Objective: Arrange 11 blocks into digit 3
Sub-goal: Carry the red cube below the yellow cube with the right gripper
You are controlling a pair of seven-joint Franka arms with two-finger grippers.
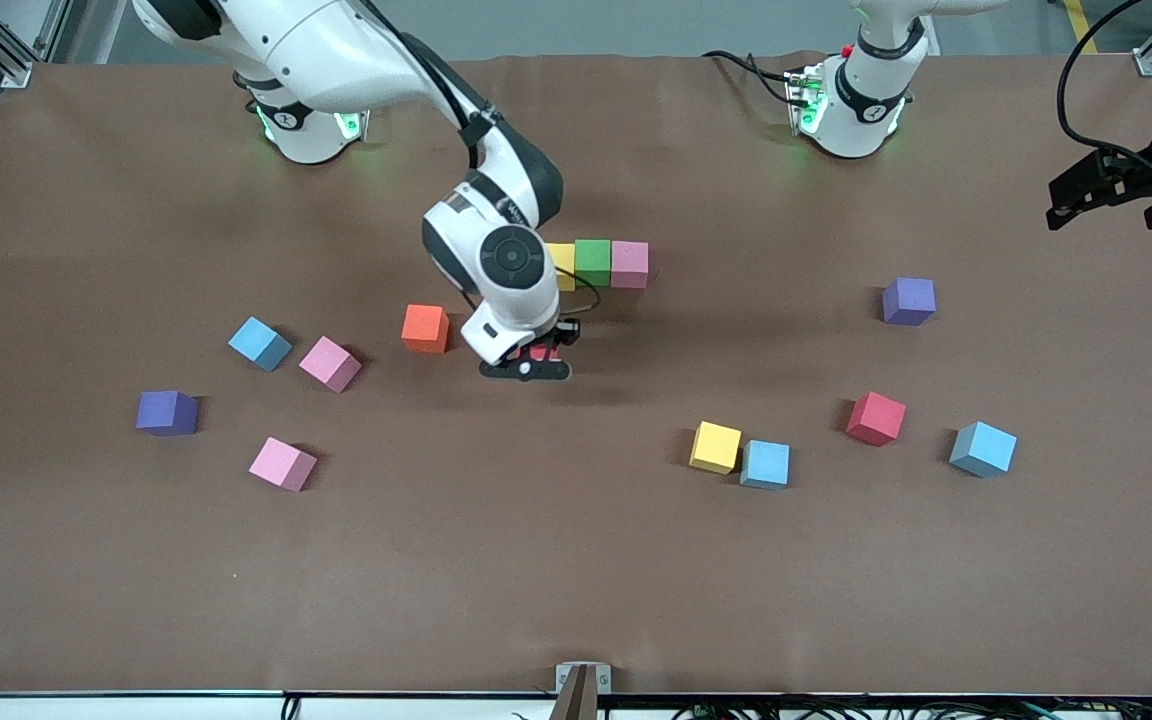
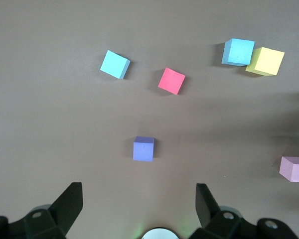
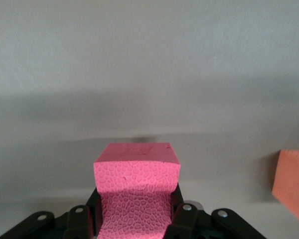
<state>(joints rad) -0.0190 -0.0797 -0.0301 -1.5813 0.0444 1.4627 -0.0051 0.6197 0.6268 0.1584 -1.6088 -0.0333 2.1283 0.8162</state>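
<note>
Red cube (image 3: 137,191) was pinched in the right gripper (image 1: 532,358), held over bare table (image 1: 576,560) just nearer the front camera than the yellow-green-pink row (image 1: 601,264), beside the orange cube (image 1: 425,328). Left gripper (image 2: 139,201) waited with fingers spread wide, above the purple cube (image 2: 143,148) at its end. Other blocks lay scattered.
</note>
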